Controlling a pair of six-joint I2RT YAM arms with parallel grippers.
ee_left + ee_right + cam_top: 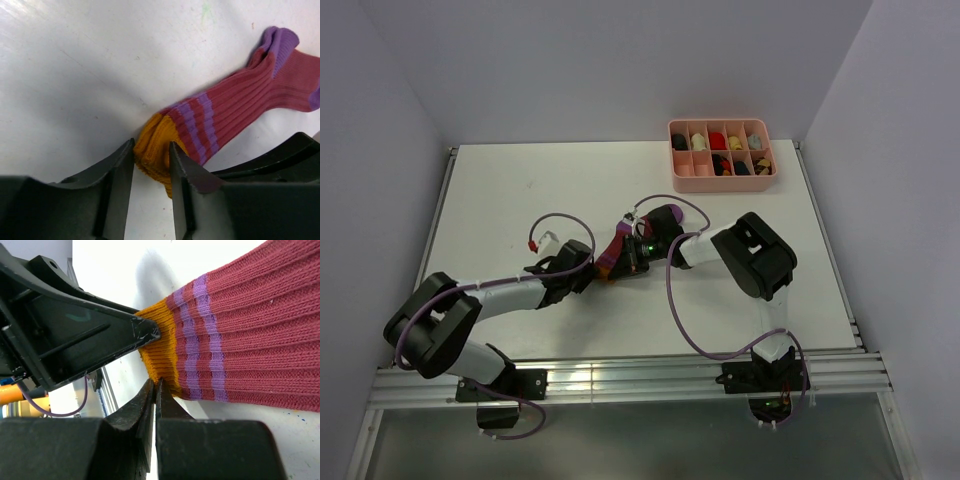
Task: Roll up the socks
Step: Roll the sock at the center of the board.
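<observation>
A red ribbed sock (620, 243) with purple stripes and an orange end lies flat in the middle of the white table, its purple heel towards the back right. In the left wrist view, my left gripper (151, 150) is closing its jaws around the bunched orange end of the sock (235, 107). In the right wrist view, my right gripper (156, 385) is shut and pinches the edge of the orange end of the sock (250, 340). Seen from above, the left gripper (592, 268) and the right gripper (622, 266) meet at that end.
A pink compartment tray (722, 183) holding several rolled socks stands at the back right of the table. A white camera with the left arm's cable plugged in is mounted on the left gripper. Purple cables loop over the table around both arms.
</observation>
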